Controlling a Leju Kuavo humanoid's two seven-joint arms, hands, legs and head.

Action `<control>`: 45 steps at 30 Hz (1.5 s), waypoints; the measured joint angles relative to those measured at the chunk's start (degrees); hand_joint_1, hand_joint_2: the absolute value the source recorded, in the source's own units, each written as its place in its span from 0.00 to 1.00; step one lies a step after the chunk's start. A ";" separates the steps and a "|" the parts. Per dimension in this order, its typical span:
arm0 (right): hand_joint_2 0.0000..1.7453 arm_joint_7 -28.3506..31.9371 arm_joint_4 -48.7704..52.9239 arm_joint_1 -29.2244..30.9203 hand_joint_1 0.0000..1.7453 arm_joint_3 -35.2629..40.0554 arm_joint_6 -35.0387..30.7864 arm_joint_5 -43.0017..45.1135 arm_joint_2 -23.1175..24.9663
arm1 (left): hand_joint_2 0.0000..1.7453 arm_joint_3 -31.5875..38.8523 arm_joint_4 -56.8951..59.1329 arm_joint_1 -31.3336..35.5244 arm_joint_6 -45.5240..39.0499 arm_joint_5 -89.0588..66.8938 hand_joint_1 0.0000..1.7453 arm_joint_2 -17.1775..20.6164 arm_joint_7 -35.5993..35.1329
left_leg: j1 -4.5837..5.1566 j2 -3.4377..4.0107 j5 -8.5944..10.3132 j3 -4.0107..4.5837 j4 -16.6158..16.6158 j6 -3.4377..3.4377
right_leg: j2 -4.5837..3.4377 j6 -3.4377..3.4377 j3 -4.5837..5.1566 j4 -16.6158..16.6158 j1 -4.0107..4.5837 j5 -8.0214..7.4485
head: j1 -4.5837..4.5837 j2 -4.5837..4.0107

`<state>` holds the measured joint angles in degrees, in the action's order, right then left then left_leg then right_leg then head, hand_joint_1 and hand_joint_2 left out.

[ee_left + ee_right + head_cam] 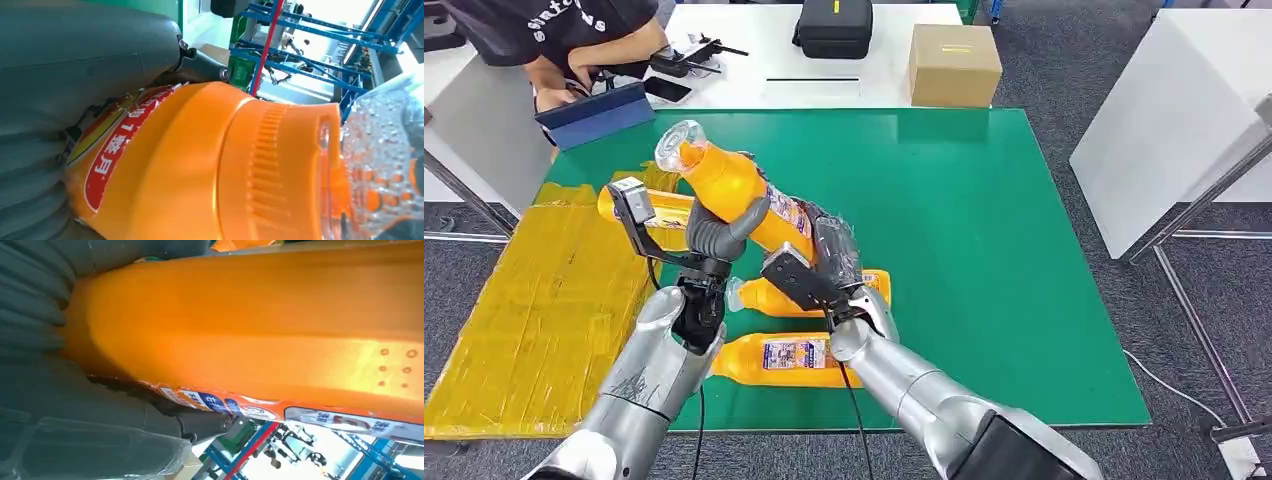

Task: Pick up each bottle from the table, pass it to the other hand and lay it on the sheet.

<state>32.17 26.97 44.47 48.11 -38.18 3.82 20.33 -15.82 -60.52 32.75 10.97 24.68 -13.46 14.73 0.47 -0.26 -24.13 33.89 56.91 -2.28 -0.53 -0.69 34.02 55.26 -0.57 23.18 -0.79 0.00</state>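
Note:
An orange juice bottle (729, 183) with a clear cap is held tilted above the green table (984, 250), cap toward the far left. My left hand (716, 236) grips its upper body, thumb over the orange plastic (210, 165). Around its lower, labelled end my right hand (834, 258) is wrapped, and the bottle's side (250, 325) lies against that palm. One more bottle (639, 205) lies on the yellow sheet (534, 300) at the left. Two others lie on the green table under my arms, one (769, 298) nearer the middle and one (786, 361) close to the front edge.
A person (574, 40) sits at the white table (754, 60) beyond, behind a blue object (596, 115). A cardboard box (953, 64) and a black case (834, 27) stand there. Another white table (1174, 120) is at the right.

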 measured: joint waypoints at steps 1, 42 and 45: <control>1.00 0.15 -0.04 0.00 0.00 -0.02 0.00 0.00 0.00 | 1.00 0.02 0.00 -0.01 0.00 0.02 1.00 -0.02 0.02 | 0.00 0.00 0.00 0.00 0.00 0.00 | 0.00 0.00 0.00 0.00 0.00 0.00 | 0.00 0.00; 1.00 -7.28 57.49 -29.28 0.00 -26.60 15.89 -21.35 -24.96 | 1.00 9.49 -6.40 -6.16 -34.10 -62.93 1.00 22.13 12.50 | 0.01 0.12 -0.02 0.02 -0.02 0.01 | -0.12 0.01 0.07 -0.02 -0.01 0.01 | 0.00 0.00; 1.00 -6.87 58.51 -30.38 0.00 -28.85 15.82 -21.07 -26.80 | 1.00 9.46 -4.51 -6.47 -35.39 -64.91 1.00 25.71 12.81 | 0.01 0.10 -0.02 0.01 -0.02 0.01 | -0.10 0.01 0.10 -0.02 -0.01 0.01 | 0.00 0.00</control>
<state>25.31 85.48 14.10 19.26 -22.36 -17.25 -6.47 -6.36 -65.03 26.28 -24.41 -40.24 12.24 27.54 0.47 -0.16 -24.15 33.90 56.90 -2.26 -0.63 -0.68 34.12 55.24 -0.57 23.19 -0.79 0.00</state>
